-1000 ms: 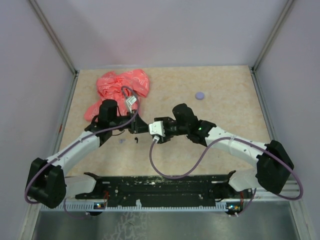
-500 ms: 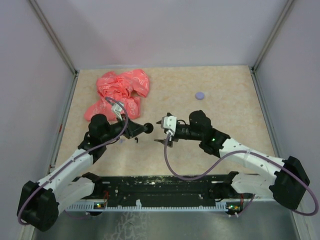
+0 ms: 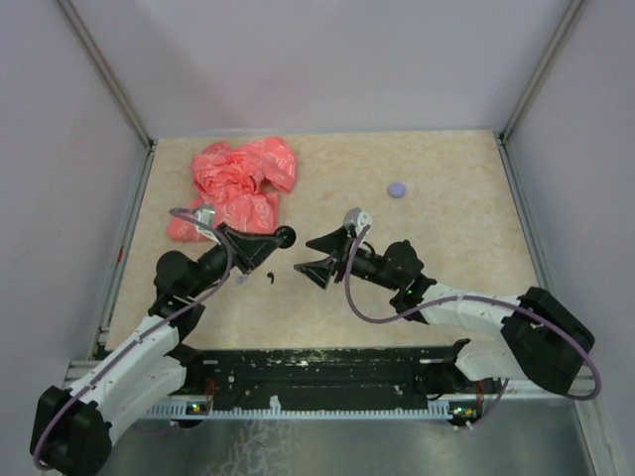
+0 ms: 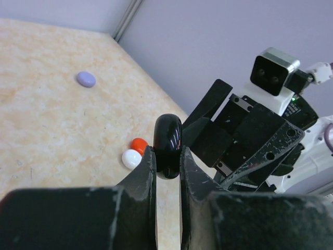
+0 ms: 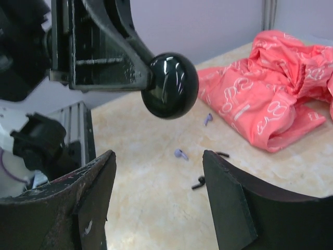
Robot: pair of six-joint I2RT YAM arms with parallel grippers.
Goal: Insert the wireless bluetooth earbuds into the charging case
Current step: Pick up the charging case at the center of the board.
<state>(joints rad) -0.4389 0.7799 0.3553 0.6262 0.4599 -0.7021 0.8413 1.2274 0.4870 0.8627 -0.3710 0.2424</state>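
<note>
My left gripper [image 3: 278, 240] [image 4: 167, 157] is shut on a glossy black round charging case [image 3: 286, 236] [image 4: 168, 139] [image 5: 170, 85], held edge-on above the table. My right gripper [image 3: 306, 256] [image 5: 158, 156] faces it from the right, open, with nothing between its fingers and a small gap to the case. Below them on the table lie tiny earbuds: two pale purple ones [image 5: 180, 153] [image 5: 208, 119] and two black ones [image 5: 199, 182] [image 5: 222, 154]. In the top view I make out one black earbud [image 3: 271, 277] and one purple earbud [image 3: 241, 280].
A crumpled red plastic bag [image 3: 233, 183] [image 5: 270, 99] lies at the back left. A pale purple disc [image 3: 398, 188] [image 4: 86, 79] sits at the back right. A white disc [image 4: 130, 159] and a red disc [image 4: 138, 144] lie side by side under the right gripper. Walls enclose the table.
The two grippers, together at the case a second ago, have drawn apart. The right jaws have spread wide. Both arms have risen; the left keeps the case.
</note>
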